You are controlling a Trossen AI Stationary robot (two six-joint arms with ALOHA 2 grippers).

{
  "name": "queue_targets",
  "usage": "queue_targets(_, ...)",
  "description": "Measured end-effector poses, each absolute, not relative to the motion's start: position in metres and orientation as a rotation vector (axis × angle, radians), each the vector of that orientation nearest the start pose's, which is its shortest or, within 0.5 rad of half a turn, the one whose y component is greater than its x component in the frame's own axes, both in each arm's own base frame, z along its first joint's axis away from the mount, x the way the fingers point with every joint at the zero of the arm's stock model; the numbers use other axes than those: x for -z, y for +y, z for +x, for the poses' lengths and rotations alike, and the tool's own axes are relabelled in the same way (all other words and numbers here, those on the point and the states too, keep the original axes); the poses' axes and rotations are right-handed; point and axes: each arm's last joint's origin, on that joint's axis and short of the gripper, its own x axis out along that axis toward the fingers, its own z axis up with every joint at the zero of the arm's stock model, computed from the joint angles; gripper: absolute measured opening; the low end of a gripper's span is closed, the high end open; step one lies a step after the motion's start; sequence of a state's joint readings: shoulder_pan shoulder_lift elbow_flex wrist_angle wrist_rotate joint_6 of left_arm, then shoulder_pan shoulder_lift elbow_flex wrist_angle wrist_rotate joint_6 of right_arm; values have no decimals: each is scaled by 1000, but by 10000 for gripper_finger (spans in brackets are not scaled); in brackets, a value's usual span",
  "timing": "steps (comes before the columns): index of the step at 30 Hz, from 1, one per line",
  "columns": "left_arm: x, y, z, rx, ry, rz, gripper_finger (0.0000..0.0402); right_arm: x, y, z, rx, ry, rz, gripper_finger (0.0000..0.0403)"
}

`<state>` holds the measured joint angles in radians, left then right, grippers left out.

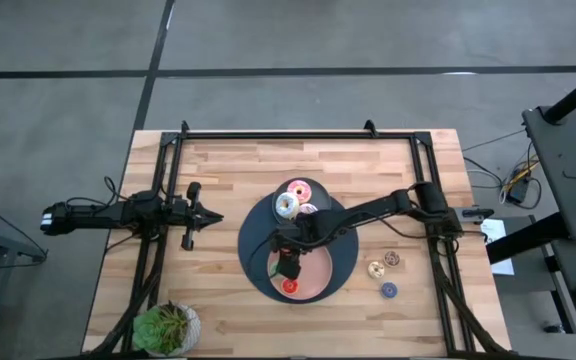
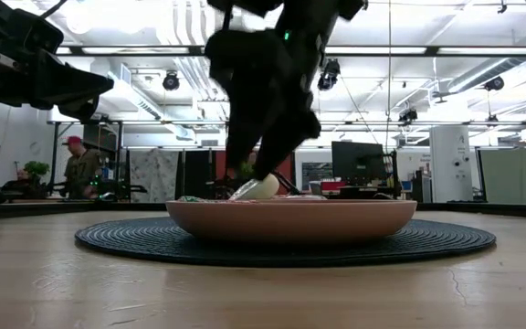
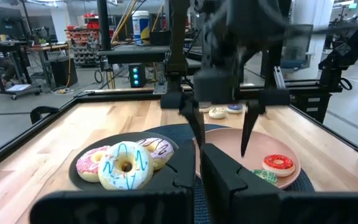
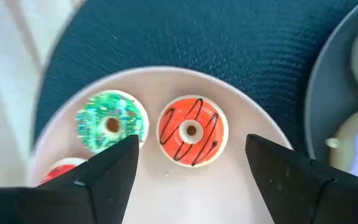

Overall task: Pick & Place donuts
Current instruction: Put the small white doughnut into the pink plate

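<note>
Over the pink plate, we see the right gripper standing wide and empty, its fingers astride a gap. Left to right from that gap: the green donut lies ahead of the left finger, the orange donut just ahead of the gap's middle, apparently resting free on the plate. A third red donut sits nearby. The left gripper waits well apart, so the right arm is nearer.
</note>
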<state>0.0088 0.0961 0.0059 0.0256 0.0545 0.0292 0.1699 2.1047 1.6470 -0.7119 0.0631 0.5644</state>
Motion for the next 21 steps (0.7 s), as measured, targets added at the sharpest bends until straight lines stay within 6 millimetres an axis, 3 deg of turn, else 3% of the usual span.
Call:
queue_targets(12,-160,-1,103,47,64,27,0,-240,67,399,232,1098,365,274)
queue_targets(21,-160,-1,103,47,64,27,0,-238,65,361,244,1139,359,278)
